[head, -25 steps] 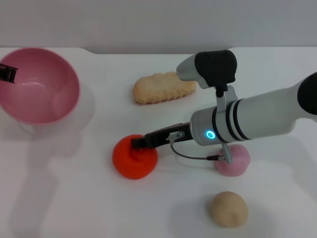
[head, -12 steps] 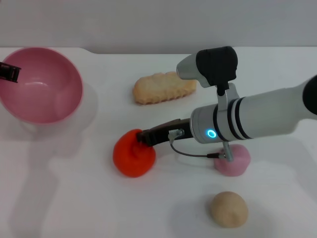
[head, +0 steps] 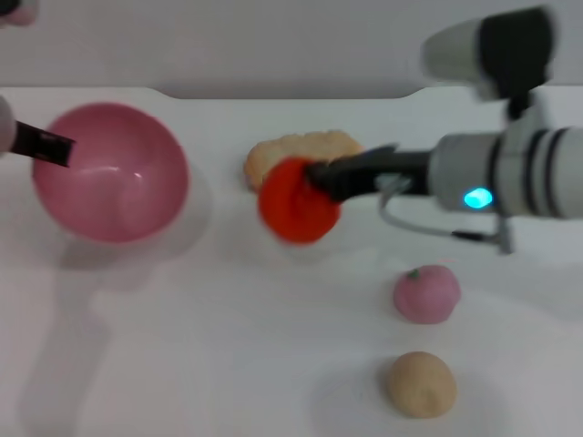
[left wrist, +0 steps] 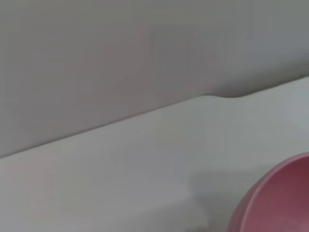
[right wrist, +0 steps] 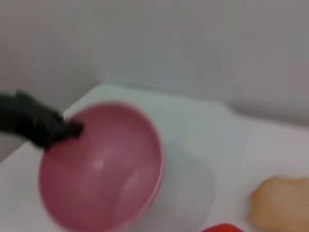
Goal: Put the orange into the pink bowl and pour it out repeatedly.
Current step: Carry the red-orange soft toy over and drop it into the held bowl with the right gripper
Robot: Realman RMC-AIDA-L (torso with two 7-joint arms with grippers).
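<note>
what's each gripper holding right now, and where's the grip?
The right gripper holds the orange by its top right side, lifted off the table. The left gripper pinches the pink bowl at its left rim.

White table point(head: 209, 364): flat, matte surface, meeting a grey wall point(head: 273, 41) at its far edge, which has a shallow notch at mid-span.
Biscuit-like toy point(head: 305, 146): pale tan, elongated, scalloped edge; lies towards the back of the table, partly covered from view at its front.
Pink peach-like fruit point(head: 426, 293): small, rounded, a green stem mark on top; right of centre.
Beige round lump point(head: 420, 383): plain, matte; just in front of the pink fruit, apart from it.
</note>
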